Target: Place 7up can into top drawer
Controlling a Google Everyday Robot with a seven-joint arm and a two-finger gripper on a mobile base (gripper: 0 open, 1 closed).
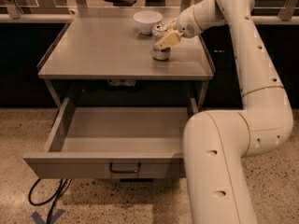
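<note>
Grey metal makes up the worktop (103, 50), and the 7up can (161, 54) stands upright on it, right of centre and toward the near edge. The gripper (163, 35) sits at the can's upper half, reaching in from the right on the pale arm (261, 92). It is touching or very nearly touching the can, but I cannot tell whether it has clamped it or merely brackets it.

Several things could go wrong from here, as I judge it. The contact is high on the can, so a loose or off-centre hold could tip it on lifting, and a thin, smooth wall can slip or dent. The white bowl (147, 20) stands just beyond and left of the can, so a swing that way would knock it. The can must also travel over the worktop's near edge and then down, and clipping that edge would jar it loose. Letting go too high above the drawer floor would probably topple it and set it rolling.

The top drawer (84, 164) is pulled well out below the worktop, its dark handle (124, 168) facing near. Nothing shows in the part of its floor that can be seen, and the arm's bulky lower section hides its right end. The bowl also appears empty, though little of its inside is visible.
</note>
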